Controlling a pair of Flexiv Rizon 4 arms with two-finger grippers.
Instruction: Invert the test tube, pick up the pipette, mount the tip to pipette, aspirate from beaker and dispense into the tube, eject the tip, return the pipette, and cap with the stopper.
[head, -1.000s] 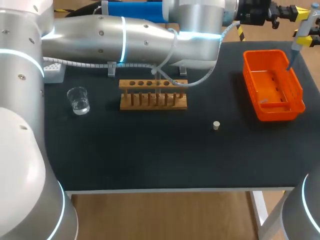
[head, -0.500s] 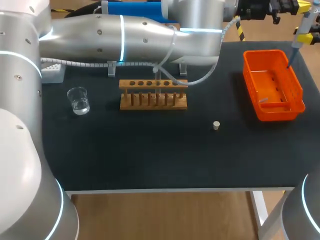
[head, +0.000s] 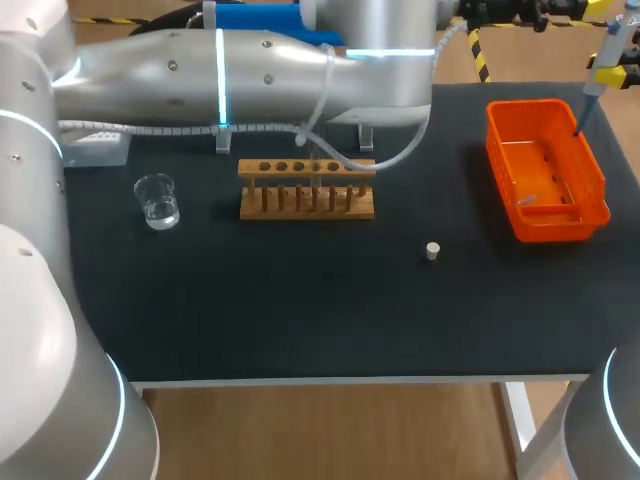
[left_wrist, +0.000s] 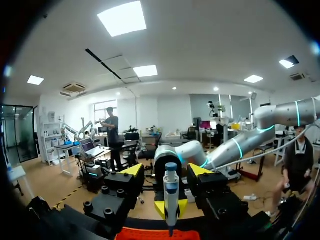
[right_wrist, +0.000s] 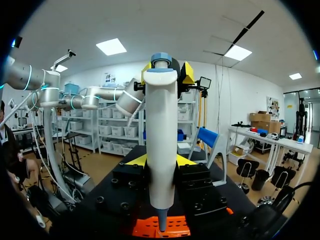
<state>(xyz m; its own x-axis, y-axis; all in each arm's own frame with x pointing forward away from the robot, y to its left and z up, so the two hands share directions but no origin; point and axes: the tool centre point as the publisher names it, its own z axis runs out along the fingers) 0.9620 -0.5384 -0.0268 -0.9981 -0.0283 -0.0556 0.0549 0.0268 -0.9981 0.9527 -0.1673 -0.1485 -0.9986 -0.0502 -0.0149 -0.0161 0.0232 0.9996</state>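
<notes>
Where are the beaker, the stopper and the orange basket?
beaker (head: 157, 203), head view, on its glass wall.
stopper (head: 432, 251), head view, on its top.
orange basket (head: 558, 227), head view, on its front wall.

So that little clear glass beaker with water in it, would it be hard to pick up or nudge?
The small clear glass beaker looks stiff but smooth, so it might slip in a grip and could break. It is squat and upright, so a push would probably slide it; the water could slosh.
</notes>
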